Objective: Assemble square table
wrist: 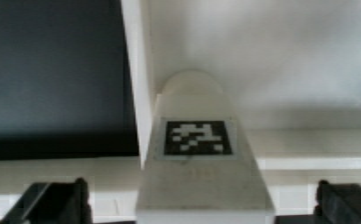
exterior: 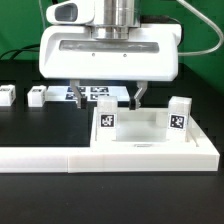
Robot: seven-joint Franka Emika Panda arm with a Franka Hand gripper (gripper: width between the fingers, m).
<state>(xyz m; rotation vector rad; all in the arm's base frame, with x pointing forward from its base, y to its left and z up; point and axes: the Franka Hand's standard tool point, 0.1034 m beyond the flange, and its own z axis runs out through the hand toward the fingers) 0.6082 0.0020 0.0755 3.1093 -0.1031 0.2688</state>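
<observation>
White plastic is making up nearly everything on the black desk [exterior: 30,125]. The slab [exterior: 140,133] is lying flat toward the exterior view's right, and its near side is sitting against the long barrier [exterior: 60,157], which is running across the near part of the desk. Two legs are standing upright on the slab, each showing a black tag: the left leg [exterior: 107,118] at its left end and the right leg [exterior: 178,113] at its right end. A third leg [exterior: 37,96] and a fourth leg [exterior: 5,97] are resting on the desk at the far left, well apart from the slab. The marker board [exterior: 100,93] is lying flat to the right of them, partly hidden by the arm. The gripper [exterior: 109,100] is hanging over the slab's left part with its fingers [exterior: 140,95] spread wide, and it is gripping nothing. In the wrist view the left leg [wrist: 198,150] is rising between the two dark fingers, with a clear gap showing on either side, so neither one is touching it.
</observation>
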